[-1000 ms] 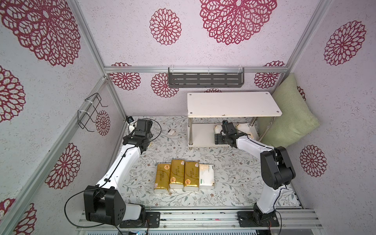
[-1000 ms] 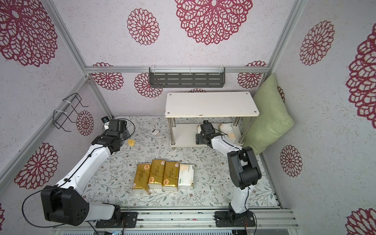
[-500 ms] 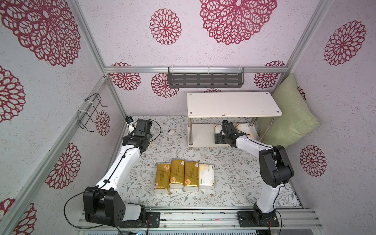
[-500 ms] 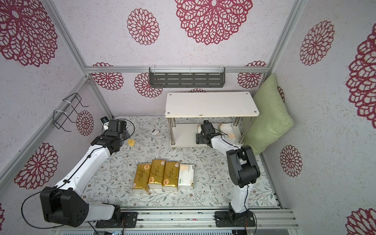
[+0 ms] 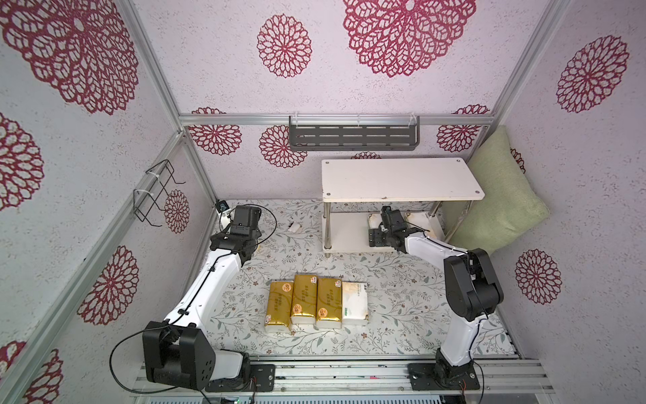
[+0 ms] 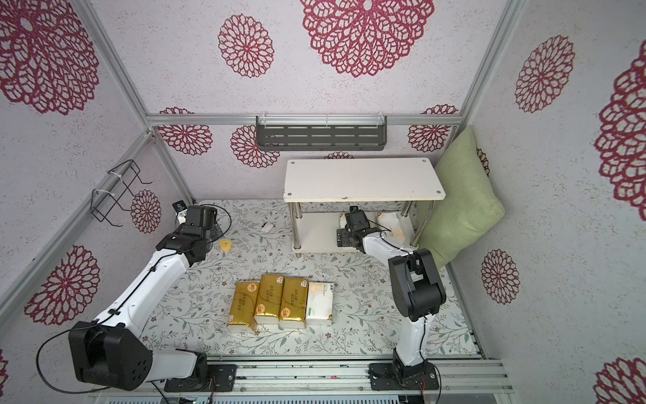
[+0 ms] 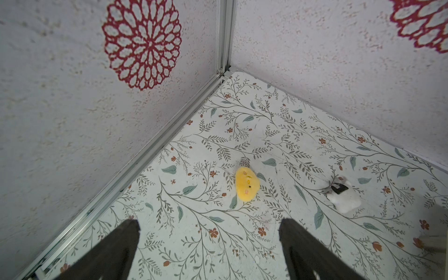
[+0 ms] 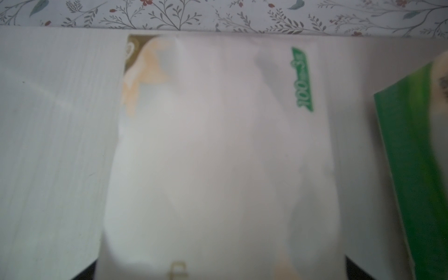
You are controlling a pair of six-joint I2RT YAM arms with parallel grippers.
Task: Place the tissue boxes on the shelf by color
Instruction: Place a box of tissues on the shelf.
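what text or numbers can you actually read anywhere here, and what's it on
"100": on the green tag of the white soft tissue pack lying on the shelf's lower white board; the rest of that tag is blurred.
Three shiny gold tissue packs on the floral tabletop: print too small to read.
White tissue pack beside them: print too small to read.

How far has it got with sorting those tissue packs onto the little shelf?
Done: two white packs lie on the shelf's lower board. In hand: the right arm reaches in there, jaws either side of one pack; whether they grip it, I cannot tell. Left: three gold packs and one white pack lie in a row on the table; the top board is bare.
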